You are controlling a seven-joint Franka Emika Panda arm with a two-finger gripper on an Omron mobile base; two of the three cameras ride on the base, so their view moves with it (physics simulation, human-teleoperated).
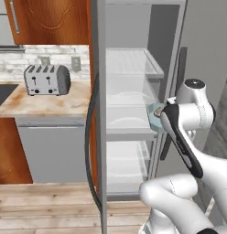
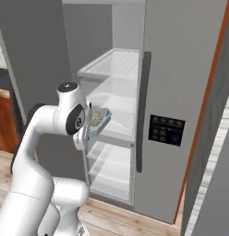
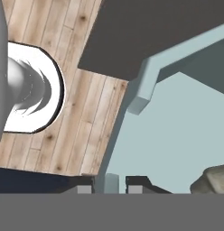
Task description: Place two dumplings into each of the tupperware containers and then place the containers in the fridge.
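My gripper (image 3: 111, 187) is shut on the rim of a pale-blue tupperware container (image 3: 177, 126). One mottled dumpling (image 3: 213, 180) lies in it at the lower right of the hand view. In the base views the container (image 2: 101, 119) hangs in the air at the front of the open fridge (image 2: 111, 87), about level with its middle shelf. Dumplings (image 2: 95, 118) show inside the container. In the left base view my forearm covers most of the container (image 1: 154, 115), which sits at the right edge of the fridge shelves (image 1: 129, 96).
A thick grey fridge door (image 2: 181, 92) with a dark dispenser panel (image 2: 166, 129) stands to the right of the opening. Another grey door edge (image 1: 100, 114) rises on the left. A silver toaster (image 1: 46, 79) sits on the counter (image 1: 42, 103). Wooden floor (image 3: 64, 90) lies below.
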